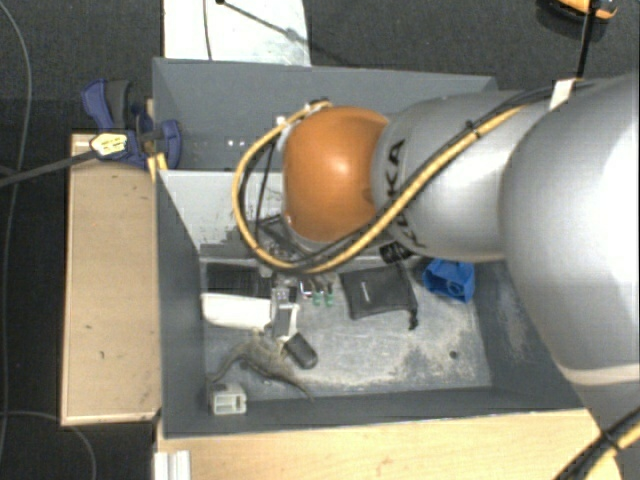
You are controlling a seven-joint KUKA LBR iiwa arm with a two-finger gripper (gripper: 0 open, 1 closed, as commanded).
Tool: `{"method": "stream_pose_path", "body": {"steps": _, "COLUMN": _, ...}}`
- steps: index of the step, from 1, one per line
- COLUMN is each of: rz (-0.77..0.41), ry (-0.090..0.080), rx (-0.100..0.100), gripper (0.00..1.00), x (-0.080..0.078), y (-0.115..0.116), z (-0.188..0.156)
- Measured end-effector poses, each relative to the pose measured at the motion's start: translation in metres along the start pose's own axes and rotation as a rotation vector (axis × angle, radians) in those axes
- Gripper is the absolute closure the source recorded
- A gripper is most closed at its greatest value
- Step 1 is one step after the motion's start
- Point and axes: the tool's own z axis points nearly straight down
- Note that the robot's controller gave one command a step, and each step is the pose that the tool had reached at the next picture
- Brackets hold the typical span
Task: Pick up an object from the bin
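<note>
Under the orange wrist cover (330, 173), the pincer (285, 320) hangs low over the left half of the bin (181, 308). Whether it is released or clenched cannot be told.

Just to its left lies a white block (232, 311), an oblong whose long axis runs away from the pincer toward the bin's left wall. The block's near end sits against the pincer, though contact is not certain, and its far end reaches the wall.

Behind the block, a black ridged strip (234, 280) lies parallel to it. Just in front of the pincer and slightly to its right rests a short dark cylinder (301, 352), and a grey lizard-like figure (262, 364) sprawls beside that. Farther toward the front left corner sits a small pale piece (228, 402).

To the pincer's right are a flat black plate (375, 293) and, beyond it, a blue block (450, 279). In front of those two, the floor is bare up to the front wall.
</note>
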Motion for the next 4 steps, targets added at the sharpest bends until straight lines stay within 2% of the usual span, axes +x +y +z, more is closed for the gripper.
{"method": "stream_pose_path", "body": {"steps": 1, "rz": 0.001, "ry": 0.000, "rx": 0.000, "gripper": 0.00, "x": 0.000, "y": 0.000, "z": -0.001}}
{"method": "stream_pose_path", "body": {"steps": 2, "rz": -0.045, "ry": 0.000, "rx": 0.001, "gripper": 0.00, "x": 0.017, "y": 0.003, "z": -0.030}}
{"method": "stream_pose_path", "body": {"steps": 3, "rz": -0.138, "ry": -0.011, "rx": -0.003, "gripper": 0.00, "x": 0.009, "y": 0.012, "z": -0.032}}
{"method": "stream_pose_path", "body": {"steps": 4, "rz": -0.203, "ry": -0.005, "rx": 0.000, "gripper": 0.00, "x": 0.010, "y": 0.015, "z": 0.015}}
